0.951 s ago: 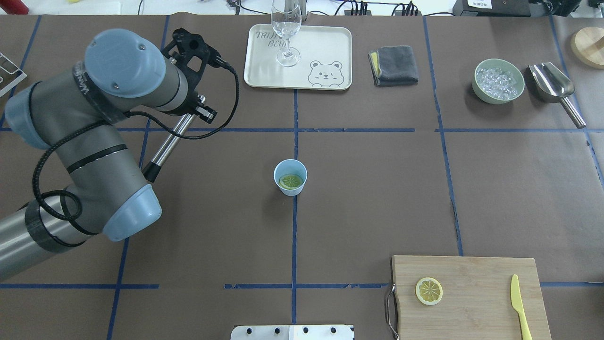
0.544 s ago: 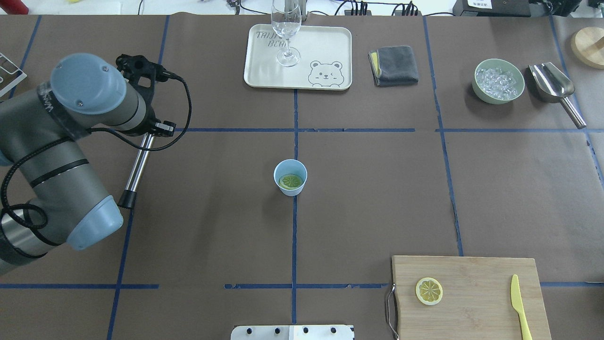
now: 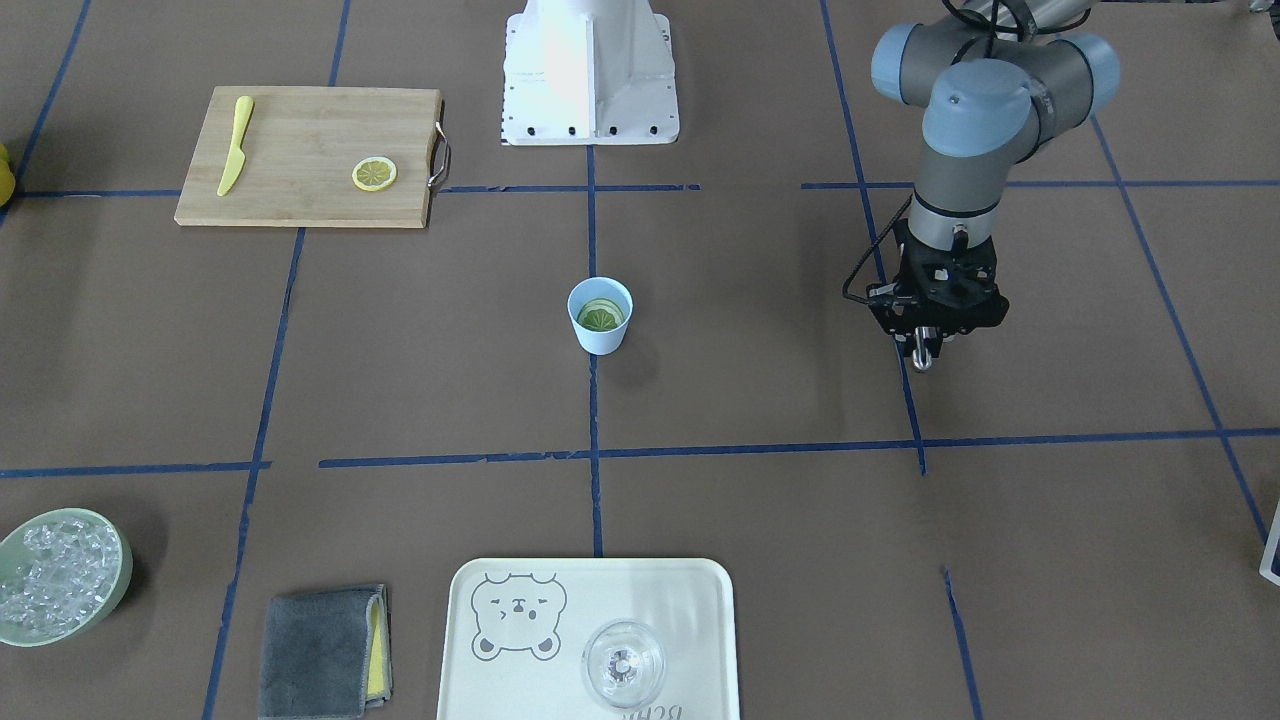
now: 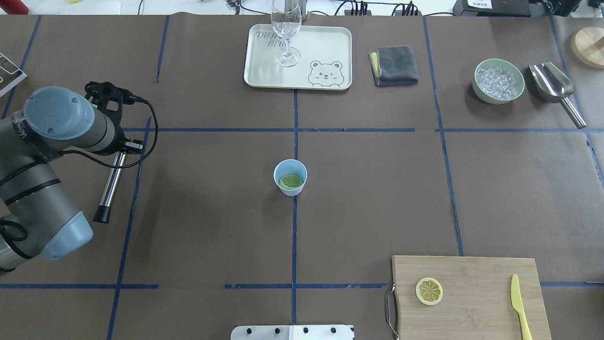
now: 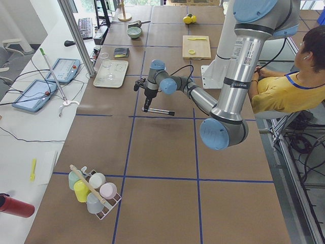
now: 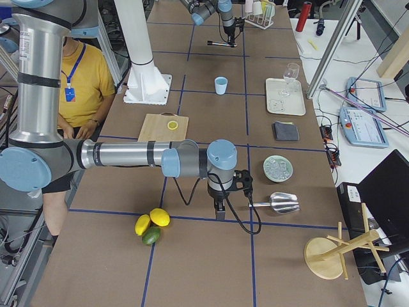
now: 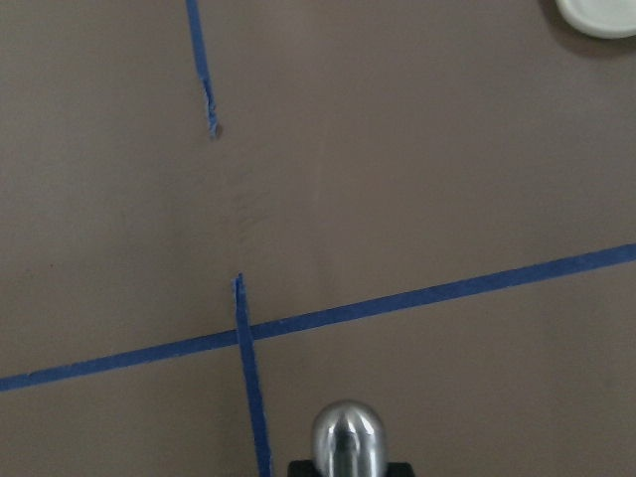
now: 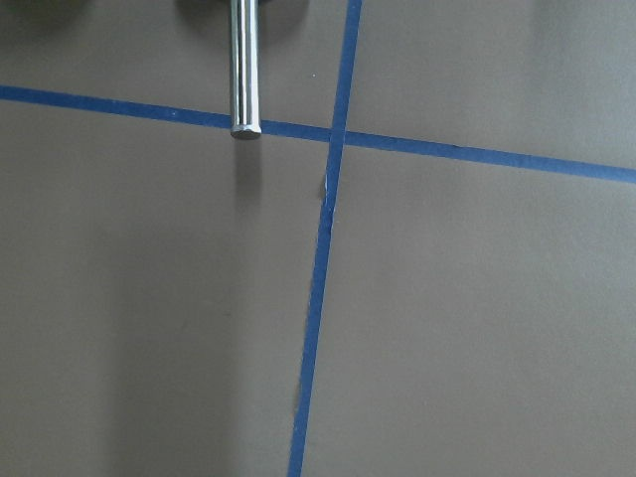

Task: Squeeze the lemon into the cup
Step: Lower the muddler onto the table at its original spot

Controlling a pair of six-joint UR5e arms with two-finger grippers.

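The pale-blue cup stands at the table's middle with a lemon slice lying in it; both show in the front view too, the cup and the slice. A second lemon slice lies on the wooden cutting board. My left gripper is far to the cup's left, pointing down and shut on a steel rod with a black tip, held level above the table. My right gripper shows only in the right side view, by the scoop; I cannot tell its state.
A tray with a clear glass, a grey cloth, a green bowl of ice and a steel scoop line the far side. A yellow knife lies on the board.
My left arm has swung left and back, away from the cup, carrying the steel rod. The cup and both slices have not moved.
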